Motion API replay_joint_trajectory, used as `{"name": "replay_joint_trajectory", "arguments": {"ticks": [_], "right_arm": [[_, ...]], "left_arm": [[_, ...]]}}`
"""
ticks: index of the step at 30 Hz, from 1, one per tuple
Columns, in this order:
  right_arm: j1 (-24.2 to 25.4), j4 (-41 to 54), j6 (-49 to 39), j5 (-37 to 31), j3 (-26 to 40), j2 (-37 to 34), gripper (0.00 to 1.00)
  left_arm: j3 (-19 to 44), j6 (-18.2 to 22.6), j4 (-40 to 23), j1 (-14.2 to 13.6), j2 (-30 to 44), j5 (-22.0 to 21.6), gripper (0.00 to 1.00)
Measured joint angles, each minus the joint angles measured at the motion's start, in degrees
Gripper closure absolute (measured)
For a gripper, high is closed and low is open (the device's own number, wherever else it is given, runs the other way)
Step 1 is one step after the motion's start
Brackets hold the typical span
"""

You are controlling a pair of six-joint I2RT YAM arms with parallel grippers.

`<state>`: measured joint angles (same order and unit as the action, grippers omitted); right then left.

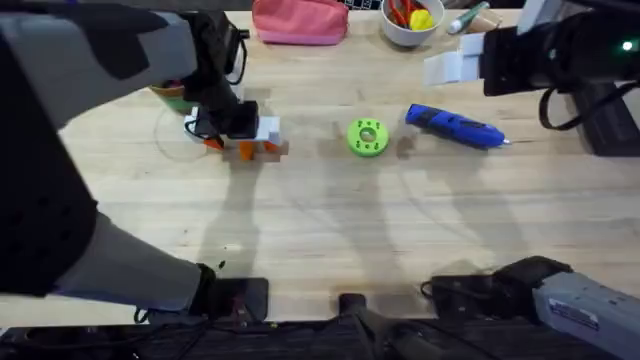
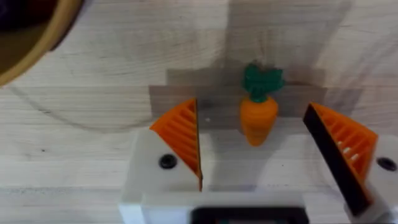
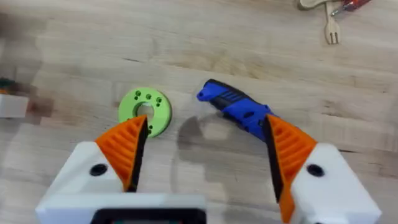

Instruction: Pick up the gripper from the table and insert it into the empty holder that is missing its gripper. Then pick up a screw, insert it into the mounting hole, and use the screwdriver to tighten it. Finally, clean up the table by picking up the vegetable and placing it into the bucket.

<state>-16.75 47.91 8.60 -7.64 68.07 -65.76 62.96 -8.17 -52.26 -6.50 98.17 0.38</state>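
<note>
Orange carrot lies on the table near its left far edge, between my left gripper fingers, spread wide, not touching. Bucket just beside. Right gripper also wide, above the blue screwdriver toward the right far side.

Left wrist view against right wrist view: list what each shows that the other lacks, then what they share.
Left wrist alone: the vegetable lying on the table between the left gripper's open fingers, and the curved tan rim of the bucket at the corner.

Right wrist alone: the blue screwdriver and a green disc lying on the table beyond the open right gripper, plus a small wooden fork farther off.

Shared: the wooden table and white fingers with orange ribbed pads.
</note>
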Motion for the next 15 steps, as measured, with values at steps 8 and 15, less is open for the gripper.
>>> {"name": "replay_joint_trajectory", "arguments": {"ticks": [8,15], "right_arm": [[0.0,0.17,0.0,0.0,0.0,-0.02,0.01],[0.0,0.3,0.0,0.0,0.0,0.0,0.01]], "left_arm": [[0.04,-0.58,0.01,0.0,1.1,0.24,0.468],[0.31,-0.65,0.05,0.0,1.14,0.09,0.974]]}}
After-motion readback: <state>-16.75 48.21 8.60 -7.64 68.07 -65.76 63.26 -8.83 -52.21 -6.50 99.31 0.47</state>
